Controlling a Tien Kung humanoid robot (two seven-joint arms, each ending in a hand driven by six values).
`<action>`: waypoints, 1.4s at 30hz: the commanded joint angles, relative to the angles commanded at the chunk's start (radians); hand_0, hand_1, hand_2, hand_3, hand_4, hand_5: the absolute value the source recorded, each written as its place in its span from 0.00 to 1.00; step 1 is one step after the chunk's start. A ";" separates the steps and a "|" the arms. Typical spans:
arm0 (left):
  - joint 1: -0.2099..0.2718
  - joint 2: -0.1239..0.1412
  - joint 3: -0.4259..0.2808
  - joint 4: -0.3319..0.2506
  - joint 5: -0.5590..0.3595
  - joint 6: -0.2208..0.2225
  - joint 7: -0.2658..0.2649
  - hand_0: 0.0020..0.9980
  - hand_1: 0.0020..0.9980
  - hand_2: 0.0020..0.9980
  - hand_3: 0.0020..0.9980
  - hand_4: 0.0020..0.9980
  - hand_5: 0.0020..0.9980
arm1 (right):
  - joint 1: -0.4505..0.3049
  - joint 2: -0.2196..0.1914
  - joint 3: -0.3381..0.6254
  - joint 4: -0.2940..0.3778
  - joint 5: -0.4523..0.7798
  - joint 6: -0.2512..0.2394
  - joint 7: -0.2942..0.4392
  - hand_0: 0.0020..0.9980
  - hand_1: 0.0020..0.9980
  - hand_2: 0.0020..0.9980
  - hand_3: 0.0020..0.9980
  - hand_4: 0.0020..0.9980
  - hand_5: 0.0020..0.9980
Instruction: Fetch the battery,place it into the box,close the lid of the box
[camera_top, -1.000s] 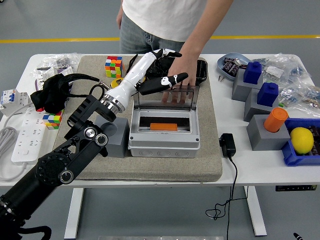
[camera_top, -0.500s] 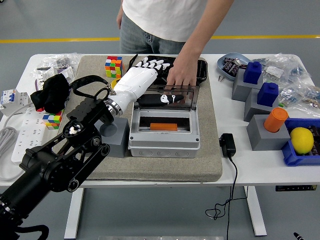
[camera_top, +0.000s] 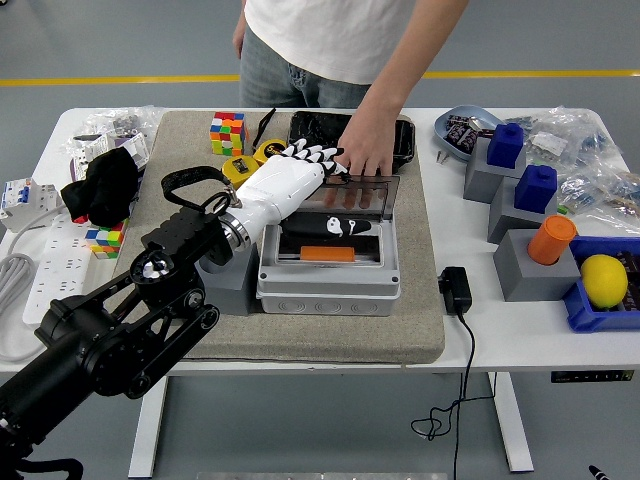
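- Reaching in from the lower left, the left hand (camera_top: 290, 185) lies over the back of the grey box (camera_top: 328, 262), its white fingers (camera_top: 312, 152) held straight and close together, gripping nothing, with the thumb hanging down over the opening.
- The clear lid (camera_top: 362, 195) stands tilted at the box's 12 o'clock edge, neither fully up nor shut; the hand appears to press against it, though the contact is hard to see.
- An orange battery (camera_top: 327, 254) lies flat inside the box, near the middle of its dark floor.
- A person's hand (camera_top: 367, 150) comes down from the far side and rests on the lid's top edge, fingers showing through the plastic.
- The box sits on a beige mat (camera_top: 425, 300) on the white table (camera_top: 500, 330).
- At 10 o'clock from the box stands a colourful puzzle cube (camera_top: 227, 132).
- At 3 o'clock lies a black plug (camera_top: 455, 290) with its cord running off the near edge.
- The right arm does not appear.
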 joint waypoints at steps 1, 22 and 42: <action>0.001 0.003 0.005 -0.008 0.000 0.003 -0.001 1.00 1.00 1.00 0.76 1.00 1.00 | 0.000 0.000 0.000 0.000 0.000 0.000 0.000 0.75 0.70 0.72 0.76 1.00 1.00; 0.005 0.078 0.226 -0.104 0.000 -0.011 0.020 1.00 1.00 0.99 0.73 1.00 1.00 | 0.002 -0.002 0.010 0.000 -0.004 0.000 -0.001 0.75 0.70 0.72 0.76 1.00 1.00; 0.156 0.056 -0.051 -0.162 -0.252 0.051 -0.096 0.92 0.95 0.93 0.87 1.00 0.99 | -0.002 0.006 0.019 0.000 -0.007 0.001 -0.004 0.75 0.70 0.71 0.76 1.00 1.00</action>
